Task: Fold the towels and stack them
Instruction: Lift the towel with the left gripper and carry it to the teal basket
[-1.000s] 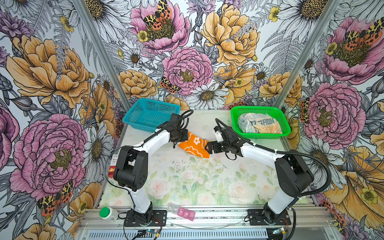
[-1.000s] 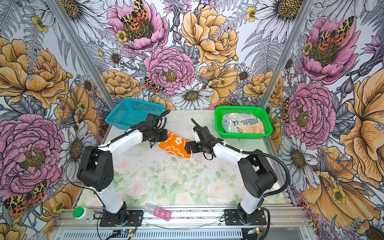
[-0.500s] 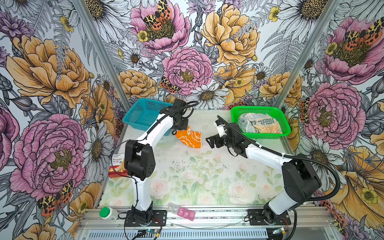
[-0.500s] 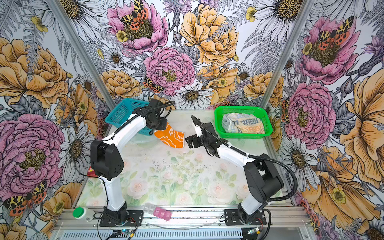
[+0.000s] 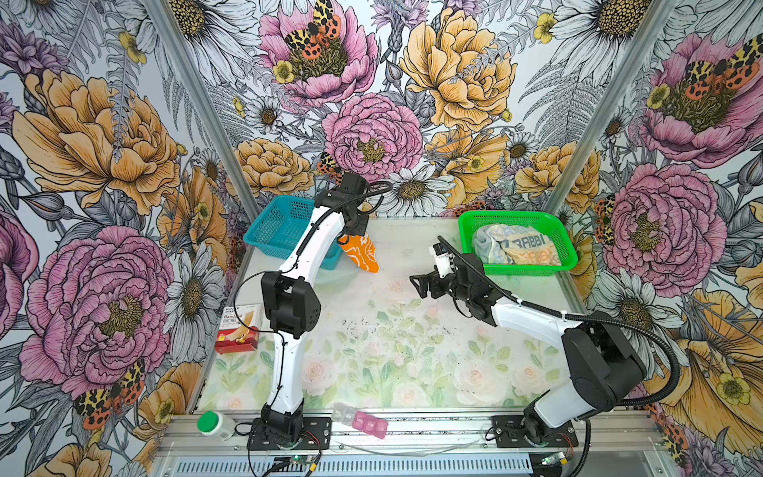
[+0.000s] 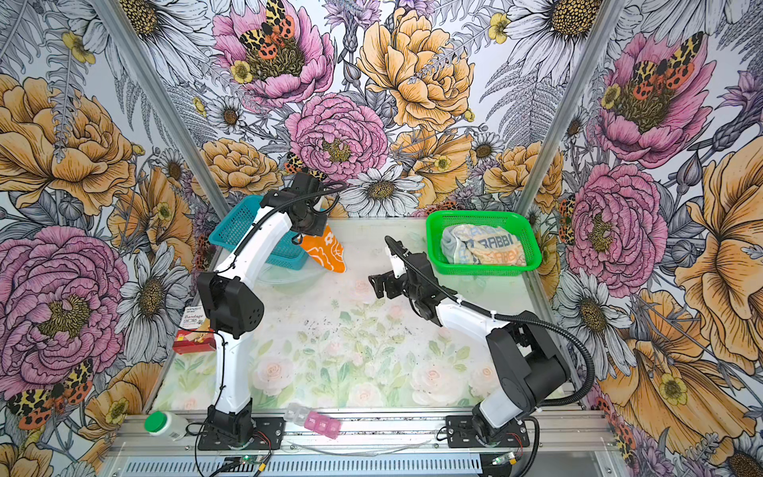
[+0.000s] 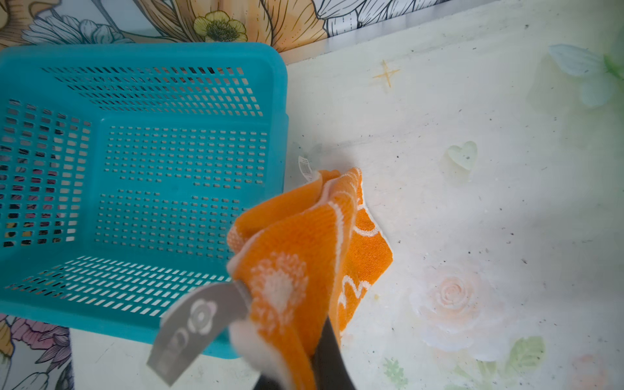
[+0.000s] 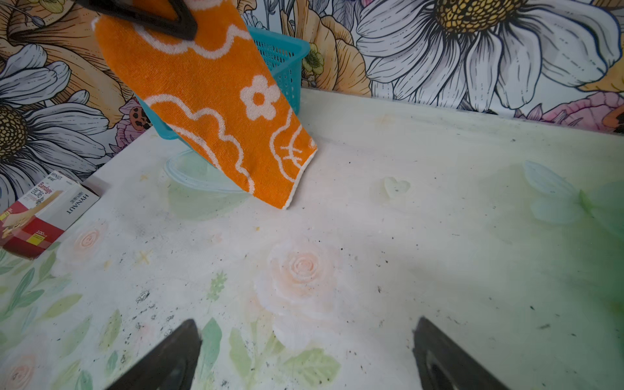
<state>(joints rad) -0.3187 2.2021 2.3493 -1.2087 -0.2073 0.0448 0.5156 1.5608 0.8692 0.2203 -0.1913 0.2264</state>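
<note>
Hanging from my left tool [image 5: 354, 234], which is clamped on its upper end, the orange towel [image 5: 363, 256] runs lengthwise steeply downward, lower corner aimed at the desk [image 5: 392, 330] beside the blue basket [image 5: 285, 231]; my right tool [image 5: 418, 286] gapes wide, empty.

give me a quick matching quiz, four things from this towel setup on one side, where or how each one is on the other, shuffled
1 orange towel
2 striped towel
3 blue basket
4 right gripper

a lying in the green basket
b jaws wide apart over the table
c empty, by the back wall
d hanging from the left gripper

Pairs: 1-d, 2-a, 3-c, 4-b
</note>
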